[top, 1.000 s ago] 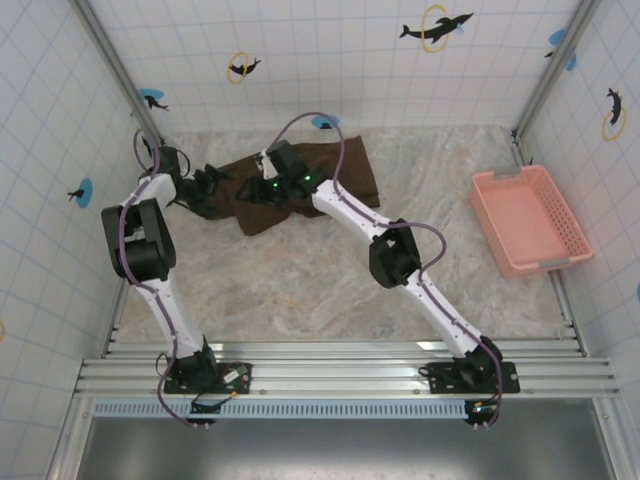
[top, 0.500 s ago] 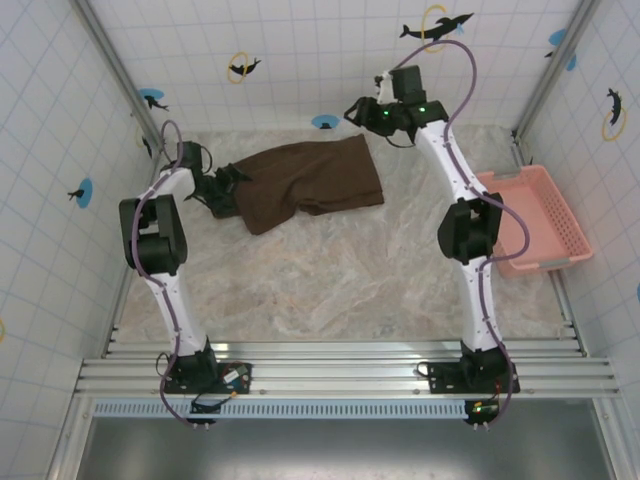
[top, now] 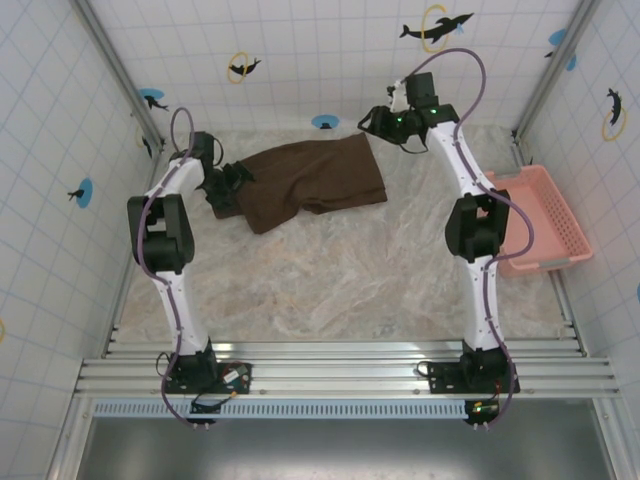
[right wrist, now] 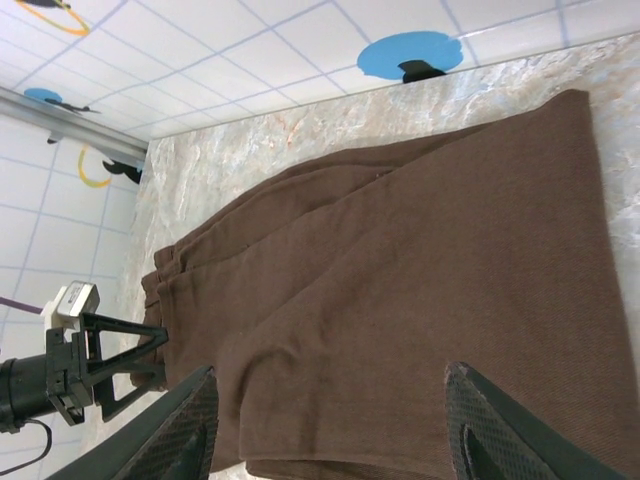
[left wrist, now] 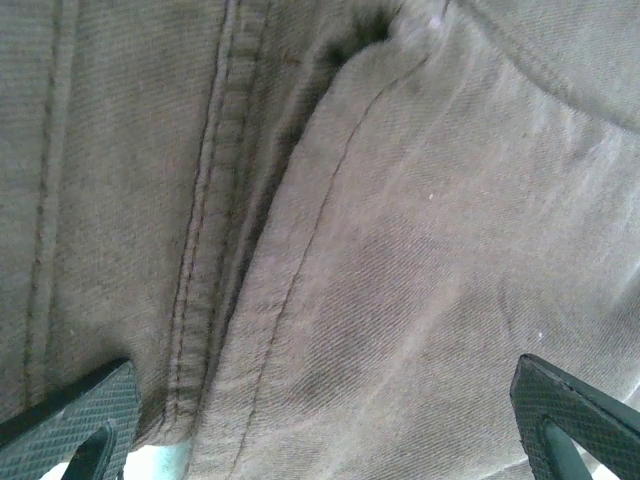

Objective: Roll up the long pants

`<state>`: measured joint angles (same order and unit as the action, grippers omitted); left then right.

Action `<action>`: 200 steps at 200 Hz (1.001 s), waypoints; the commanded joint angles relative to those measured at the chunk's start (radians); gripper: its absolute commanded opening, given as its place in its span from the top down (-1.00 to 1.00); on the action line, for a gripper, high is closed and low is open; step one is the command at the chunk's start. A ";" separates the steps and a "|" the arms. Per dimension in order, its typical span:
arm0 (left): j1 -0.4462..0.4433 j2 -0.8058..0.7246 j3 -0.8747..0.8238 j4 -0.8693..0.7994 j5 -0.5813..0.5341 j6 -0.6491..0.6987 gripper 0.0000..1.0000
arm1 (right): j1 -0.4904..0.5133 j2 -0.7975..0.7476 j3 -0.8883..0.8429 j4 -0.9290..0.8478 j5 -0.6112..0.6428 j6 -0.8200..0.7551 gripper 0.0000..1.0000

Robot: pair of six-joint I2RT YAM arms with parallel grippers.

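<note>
We found the long pants [top: 310, 185] lying flat on the surface [top: 330, 280], well apart from the pink basket [top: 530, 222], to its left. Our left hand [top: 228, 184] sat spread wide at the pants' end farthest from the basket, its 2 fingers over a seam. Our right hand [top: 376, 122] hung wide and empty above the end nearer the basket. We judged the cloth soft, limp and light, best pinched at that thick seamed edge.

The left gripper [left wrist: 320, 425] has its two fingers [left wrist: 85, 405] spread wide apart, and their pads are dark and textured. Between them and ahead of them are the long pants [left wrist: 420, 250], very close. A stitched seam [left wrist: 205, 250] runs ahead from one finger, with a curved fold edge [left wrist: 300, 230] beside it. Just beside that finger a small pale surface [left wrist: 160, 462] shows.
</note>
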<state>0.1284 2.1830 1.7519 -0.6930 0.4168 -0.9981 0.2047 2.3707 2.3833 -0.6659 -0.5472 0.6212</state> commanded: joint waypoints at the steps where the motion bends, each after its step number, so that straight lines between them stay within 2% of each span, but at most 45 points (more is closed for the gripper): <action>1: -0.013 0.058 0.084 -0.101 -0.065 0.042 -0.95 | -0.020 0.012 0.000 0.034 -0.032 0.013 -0.22; 45: -0.027 0.059 0.139 -0.117 -0.115 0.046 -0.87 | -0.040 0.023 -0.003 0.050 -0.050 0.030 -0.20; 87: -0.037 0.135 0.208 -0.142 -0.142 0.045 -0.71 | -0.048 0.030 -0.004 0.064 -0.060 0.045 -0.19; 138: -0.045 0.237 0.265 -0.168 -0.183 0.027 -0.67 | -0.051 0.026 -0.006 0.068 -0.059 0.046 -0.19; 151: -0.046 0.245 0.273 -0.163 -0.179 0.021 -0.41 | -0.050 0.022 -0.013 0.068 -0.060 0.042 -0.19; 170: -0.044 0.251 0.291 -0.163 -0.178 0.010 0.21 | -0.049 0.012 -0.030 0.059 -0.057 0.027 -0.19; 196: -0.044 0.261 0.339 -0.197 -0.175 0.025 0.28 | -0.055 -0.004 -0.065 0.040 -0.052 0.001 -0.19; 200: -0.045 0.262 0.344 -0.203 -0.175 0.027 0.35 | -0.056 -0.006 -0.070 0.036 -0.051 -0.002 -0.19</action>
<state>0.0906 2.4050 2.0472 -0.8474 0.2512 -0.9760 0.1585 2.3844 2.3493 -0.6216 -0.5949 0.6529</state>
